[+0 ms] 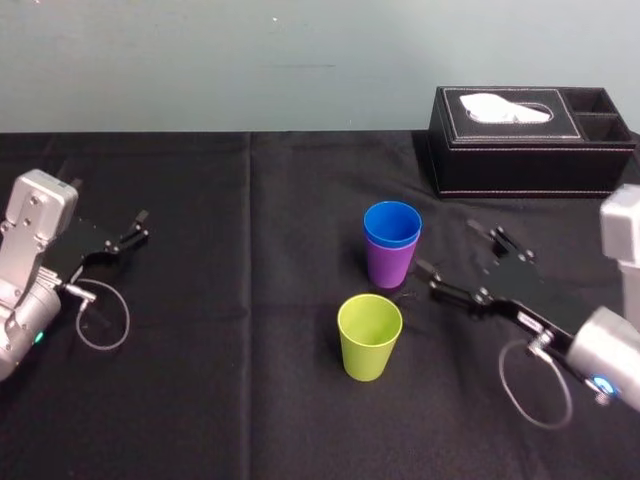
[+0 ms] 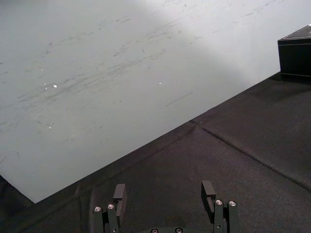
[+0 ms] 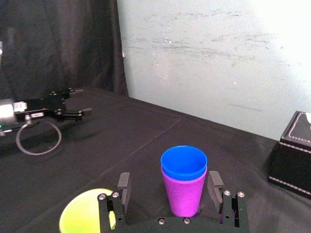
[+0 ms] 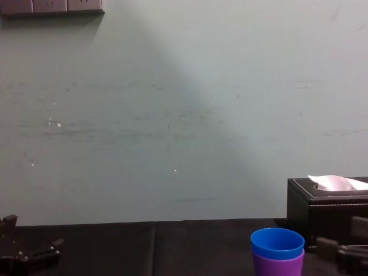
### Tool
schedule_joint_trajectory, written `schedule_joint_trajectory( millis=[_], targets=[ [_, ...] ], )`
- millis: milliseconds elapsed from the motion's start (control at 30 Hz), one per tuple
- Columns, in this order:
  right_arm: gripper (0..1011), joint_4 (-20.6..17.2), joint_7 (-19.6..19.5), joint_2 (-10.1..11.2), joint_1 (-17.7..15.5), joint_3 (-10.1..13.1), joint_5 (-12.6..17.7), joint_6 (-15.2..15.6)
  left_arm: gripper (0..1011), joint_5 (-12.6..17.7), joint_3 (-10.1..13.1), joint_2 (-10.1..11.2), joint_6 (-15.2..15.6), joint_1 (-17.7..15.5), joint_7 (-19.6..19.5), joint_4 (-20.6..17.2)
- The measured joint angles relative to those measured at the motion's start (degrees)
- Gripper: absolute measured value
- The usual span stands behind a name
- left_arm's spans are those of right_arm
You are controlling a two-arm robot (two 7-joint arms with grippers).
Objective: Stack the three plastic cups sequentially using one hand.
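The blue cup (image 1: pixel 392 225) sits nested inside the purple cup (image 1: pixel 390 266), and the pair stands upright near the table's middle. The yellow-green cup (image 1: pixel 370 336) stands alone just in front of them. My right gripper (image 1: pixel 448 250) is open just right of the stacked pair, pointing at it without touching. In the right wrist view the purple cup (image 3: pixel 183 194) shows a little beyond the gap between the spread fingers (image 3: pixel 123 188), with the yellow-green cup (image 3: pixel 85 212) to one side. My left gripper (image 1: pixel 135 228) rests far left, open and empty.
A black tissue box (image 1: pixel 525 140) stands at the back right, behind my right arm. A black cloth (image 1: pixel 250 400) covers the table. A pale wall (image 4: pixel 172 115) rises behind the far edge. A cable loop (image 1: pixel 105 320) hangs by the left arm.
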Motion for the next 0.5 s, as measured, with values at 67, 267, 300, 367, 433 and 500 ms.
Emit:
schedule_joint_trajectory(
  millis=[67, 267, 300, 367, 433, 500],
  targets=[
    [1003, -0.8, 1.3, 1.3, -2.5, 1.2, 1.5, -1.1, 1012, 0.0, 0.0, 0.0, 0.0, 0.0, 0.0, 0.0],
    [1003, -1.2, 4.3, 4.0, -6.0, 2.2, 3.1, -3.3, 1011, 0.0, 0.0, 0.0, 0.0, 0.0, 0.0, 0.0],
    [1003, -1.1, 5.3, 4.8, -6.8, 2.2, 3.1, -4.3, 1011, 0.0, 0.0, 0.0, 0.0, 0.0, 0.0, 0.0],
    [1003, -0.9, 6.1, 5.5, -7.4, 2.1, 3.0, -5.1, 1011, 0.0, 0.0, 0.0, 0.0, 0.0, 0.0, 0.0],
    [1003, -0.7, 6.8, 6.2, -8.1, 1.8, 2.5, -6.2, 1011, 0.0, 0.0, 0.0, 0.0, 0.0, 0.0, 0.0],
    [1003, -0.4, 7.1, 6.5, -8.3, 1.6, 2.1, -6.6, 1011, 0.0, 0.0, 0.0, 0.0, 0.0, 0.0, 0.0]
  ],
)
